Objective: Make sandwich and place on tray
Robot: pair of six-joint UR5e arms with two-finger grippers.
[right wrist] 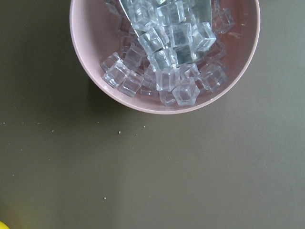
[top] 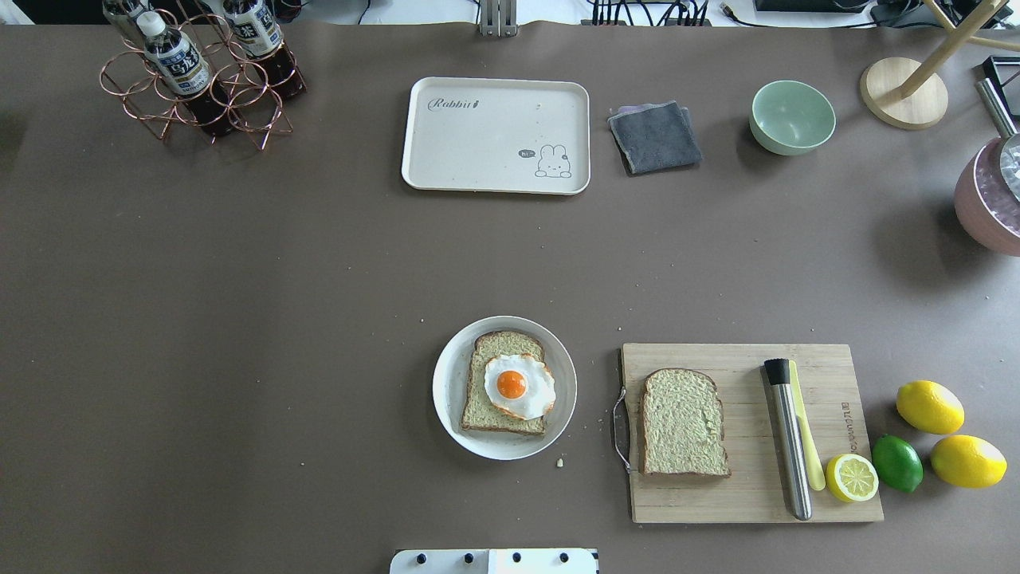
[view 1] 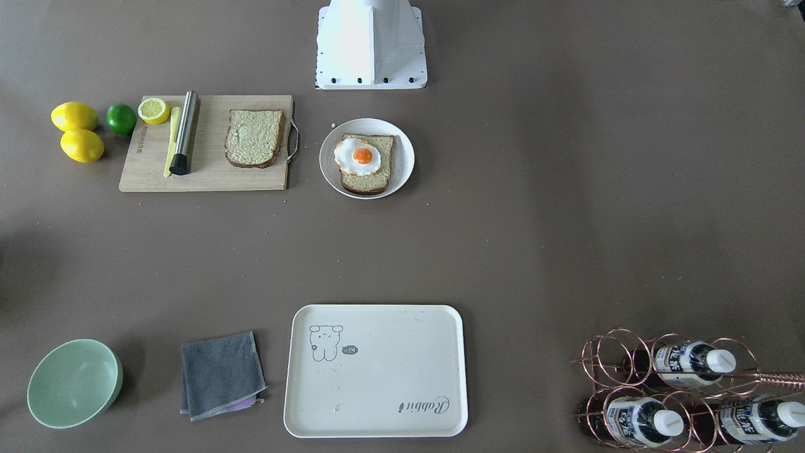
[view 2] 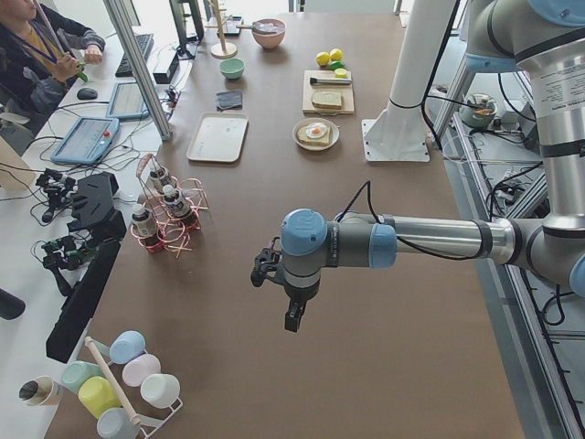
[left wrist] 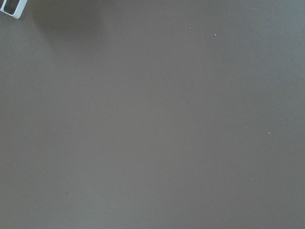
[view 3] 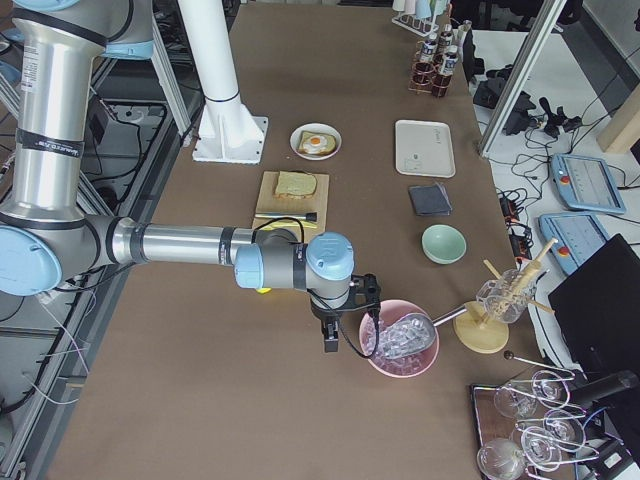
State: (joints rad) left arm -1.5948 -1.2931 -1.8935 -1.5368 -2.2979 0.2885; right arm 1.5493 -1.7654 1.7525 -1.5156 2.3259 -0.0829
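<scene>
left arm [view 2: 430,240]: forearm stretched out level, wrist turned downward | left gripper [view 2: 292,318]: hangs pointing straight down, too small to tell how the jaws stand | right arm [view 3: 180,243]: forearm stretched out level, wrist turned downward | right gripper [view 3: 330,342]: hangs pointing straight down, jaw spread not discernible

Wooden cutting board [top: 717,502], matt plastic tray [top: 478,147]

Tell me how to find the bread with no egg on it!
Look for the wooden cutting board beside the lemons. The bare bread slice lies at the board's handle end. Unlike the other slice on the white plate, nothing lies on it.
</scene>
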